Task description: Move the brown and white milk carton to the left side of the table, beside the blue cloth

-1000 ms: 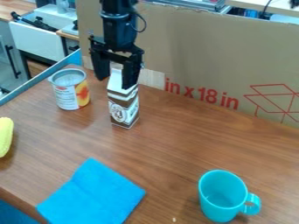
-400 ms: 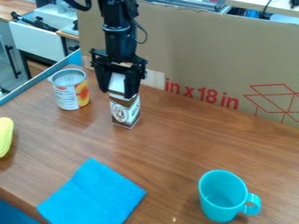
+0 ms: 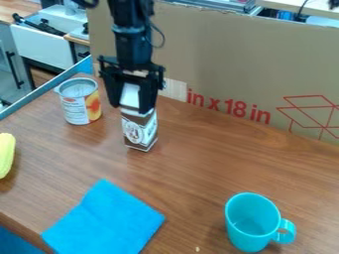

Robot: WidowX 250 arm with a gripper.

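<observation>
The black gripper (image 3: 130, 106) hangs down left of the view's centre, over the far part of the table, shut on the upper part of a brown and white carton (image 3: 140, 133). One finger is on each side of the carton, with its white top between them. The carton is close to upright, its lower part below the fingertips; whether its base touches the wood cannot be told. Just left of it stands an opened can (image 3: 81, 105) with a yellow and orange label.
A blue cloth (image 3: 104, 221) lies on the wooden table (image 3: 198, 158) at the front left. A turquoise mug (image 3: 252, 223) stands front right, handle to the right. Something yellow (image 3: 6, 155) is at the left edge. A cardboard panel (image 3: 218, 59) rises behind the table.
The gripper came down around the carton's top, then shifted slightly left. The carton has moved a little toward the front and left with it.
</observation>
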